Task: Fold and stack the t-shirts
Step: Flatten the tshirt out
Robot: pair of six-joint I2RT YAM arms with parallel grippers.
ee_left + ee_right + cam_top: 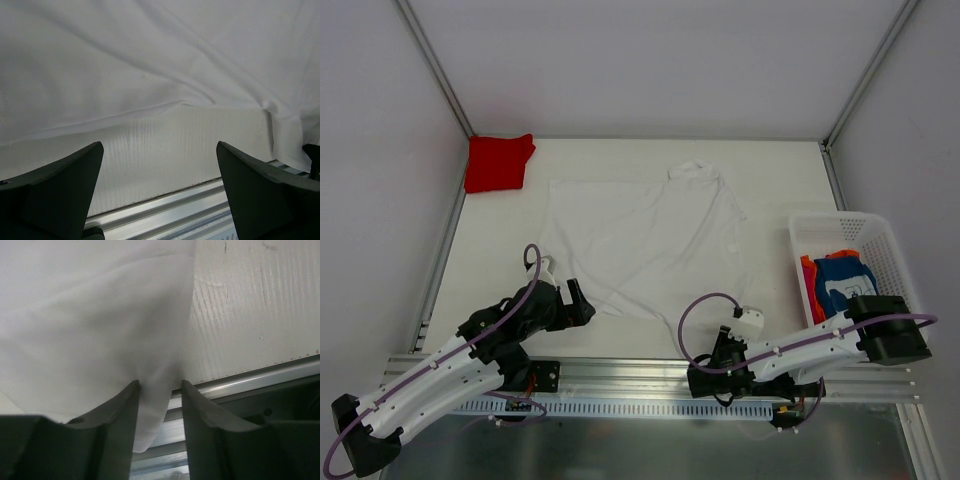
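Note:
A white t-shirt point(640, 245) lies spread flat in the middle of the table. Its near hem fills the top of the left wrist view point(150, 60). My left gripper point(582, 300) point(160, 150) is open just short of that hem, with only bare table between its fingers. My right gripper point(712, 352) point(159, 385) is at the shirt's near right corner point(90, 315). Its jaws are narrowed around a hanging fold of the cloth, with a gap still showing beside it. A folded red t-shirt point(498, 163) lies at the far left corner. Blue point(845, 280) and orange-red point(807, 280) t-shirts sit in the basket.
The white mesh basket point(845, 222) stands at the right edge of the table. A metal rail point(250, 382) runs along the near table edge, right under both grippers. Frame posts and walls close in the back and sides.

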